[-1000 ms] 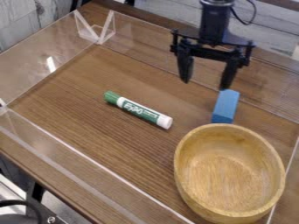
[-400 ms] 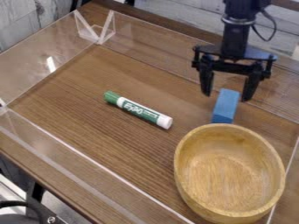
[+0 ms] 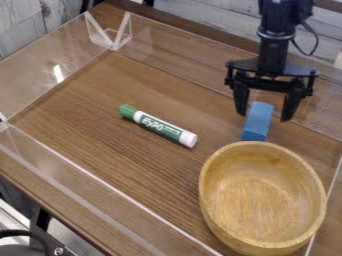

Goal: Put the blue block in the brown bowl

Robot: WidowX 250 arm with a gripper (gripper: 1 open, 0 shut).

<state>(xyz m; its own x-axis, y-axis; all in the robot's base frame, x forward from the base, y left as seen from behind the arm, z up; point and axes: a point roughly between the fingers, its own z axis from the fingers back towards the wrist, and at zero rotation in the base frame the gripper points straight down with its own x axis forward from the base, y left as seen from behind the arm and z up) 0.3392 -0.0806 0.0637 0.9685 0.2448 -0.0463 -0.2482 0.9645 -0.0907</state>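
The blue block [image 3: 257, 123] lies on the wooden table just behind the brown bowl [image 3: 263, 193], which sits at the front right with nothing in it. My gripper [image 3: 267, 106] hangs pointing down right over the block's far end, open, with its black fingers [image 3: 242, 101] standing either side of that end. I cannot tell whether a finger touches the block.
A green-and-white marker [image 3: 156, 126] lies left of the block near the table's middle. Clear plastic walls [image 3: 54, 72] fence the table along the left, back and front. A clear bracket [image 3: 110, 33] stands at the back left corner.
The gripper has moved right and down, from behind and left of the block to right over its far end, staying open. Block, bowl and marker have not moved.
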